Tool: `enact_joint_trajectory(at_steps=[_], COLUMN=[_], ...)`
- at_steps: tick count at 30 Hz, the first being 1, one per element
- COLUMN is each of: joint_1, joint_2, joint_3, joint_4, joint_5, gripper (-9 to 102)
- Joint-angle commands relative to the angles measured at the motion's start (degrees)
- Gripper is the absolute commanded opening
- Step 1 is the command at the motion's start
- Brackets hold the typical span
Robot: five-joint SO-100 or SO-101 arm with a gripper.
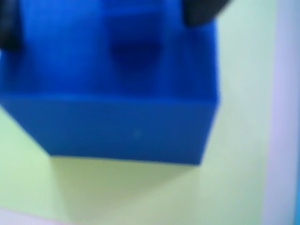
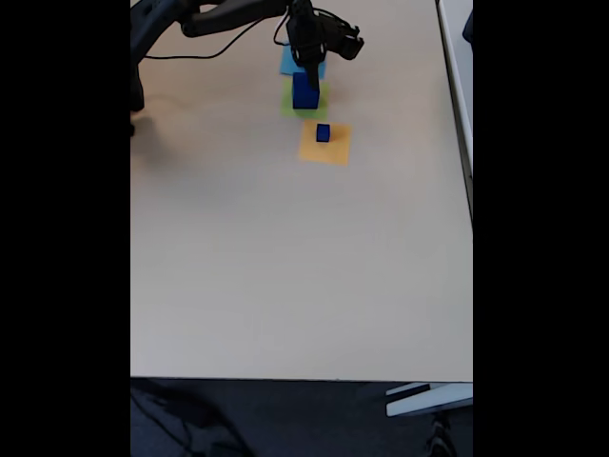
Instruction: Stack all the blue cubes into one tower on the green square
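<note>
Gripper sits over stacked blue cubes on green square; grip state indeterminate. Small cube rests on orange square.

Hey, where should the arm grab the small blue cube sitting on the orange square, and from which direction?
Grip the small cube by two opposite upright faces, coming straight down from above. It stands alone and flat on the orange square, with free space on every side, so the fingers can straddle it; its flat parallel sides suit a pinch.
</note>
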Motion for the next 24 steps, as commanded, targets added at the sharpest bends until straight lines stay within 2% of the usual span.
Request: enact_joint_trajectory(at_steps=[1, 6, 17, 24], joint_1=[0.5, 0.7, 1.0, 1.4], joint_2=[2.5, 2.5, 2.5, 2.7], joint_3=[-0.1, 0.0, 0.0, -2.4], joint_4=[0.4, 0.6, 0.5, 0.6], joint_5=[-0.8, -1.5, -1.6, -3.3], gripper=[17, 16, 0, 0])
